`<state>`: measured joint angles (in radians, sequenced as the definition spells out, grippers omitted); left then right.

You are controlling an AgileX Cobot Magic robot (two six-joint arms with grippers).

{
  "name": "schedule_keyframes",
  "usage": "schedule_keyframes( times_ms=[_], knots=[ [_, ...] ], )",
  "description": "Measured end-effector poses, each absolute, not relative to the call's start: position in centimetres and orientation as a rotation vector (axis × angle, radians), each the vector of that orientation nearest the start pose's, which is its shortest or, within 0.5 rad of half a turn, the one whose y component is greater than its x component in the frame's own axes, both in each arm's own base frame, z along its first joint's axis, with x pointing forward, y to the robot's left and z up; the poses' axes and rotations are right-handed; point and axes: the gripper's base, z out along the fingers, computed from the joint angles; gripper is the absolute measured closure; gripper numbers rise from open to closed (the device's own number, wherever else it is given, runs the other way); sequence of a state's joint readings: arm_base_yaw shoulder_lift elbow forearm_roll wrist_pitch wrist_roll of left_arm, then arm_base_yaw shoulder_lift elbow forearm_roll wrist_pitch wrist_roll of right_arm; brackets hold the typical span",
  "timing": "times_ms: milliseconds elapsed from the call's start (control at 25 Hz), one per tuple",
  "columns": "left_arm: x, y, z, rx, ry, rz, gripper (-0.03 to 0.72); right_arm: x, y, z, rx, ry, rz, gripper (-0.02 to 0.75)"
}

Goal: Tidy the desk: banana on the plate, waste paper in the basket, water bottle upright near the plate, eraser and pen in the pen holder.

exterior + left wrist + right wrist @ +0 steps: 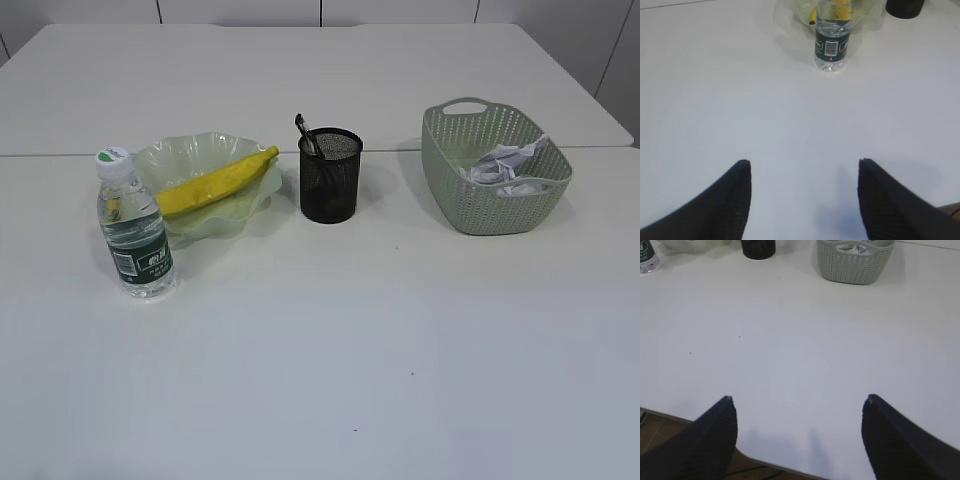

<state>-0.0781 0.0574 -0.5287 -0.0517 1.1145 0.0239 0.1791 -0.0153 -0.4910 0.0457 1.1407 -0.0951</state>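
A yellow banana lies on the pale green plate. The water bottle stands upright just left of the plate's front; the left wrist view shows the bottle too. A pen sticks out of the black mesh pen holder; the eraser is hidden. Crumpled waste paper rests inside the green basket. My left gripper hangs open over bare table, well short of the bottle. My right gripper is open and empty above the table's near edge. Neither arm appears in the exterior view.
The white table stretches wide in front of the objects. Its near edge shows in the right wrist view, with floor below. The basket and pen holder sit far ahead of the right gripper.
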Motion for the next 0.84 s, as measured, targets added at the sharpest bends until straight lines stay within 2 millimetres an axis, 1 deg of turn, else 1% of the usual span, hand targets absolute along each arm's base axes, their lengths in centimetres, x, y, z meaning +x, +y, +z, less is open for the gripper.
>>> schedule_keyframes(
  times_ms=[200, 840],
  knots=[
    [-0.17, -0.42, 28.13, 0.062, 2.125, -0.067, 0.230, -1.02, 0.23, 26.84, -0.260, 2.102, 0.086, 0.160],
    [-0.17, -0.56, 28.13, 0.056, 2.125, -0.084, 0.243, -1.02, 0.23, 26.84, -0.258, 2.102, 0.085, 0.162]
  ],
)
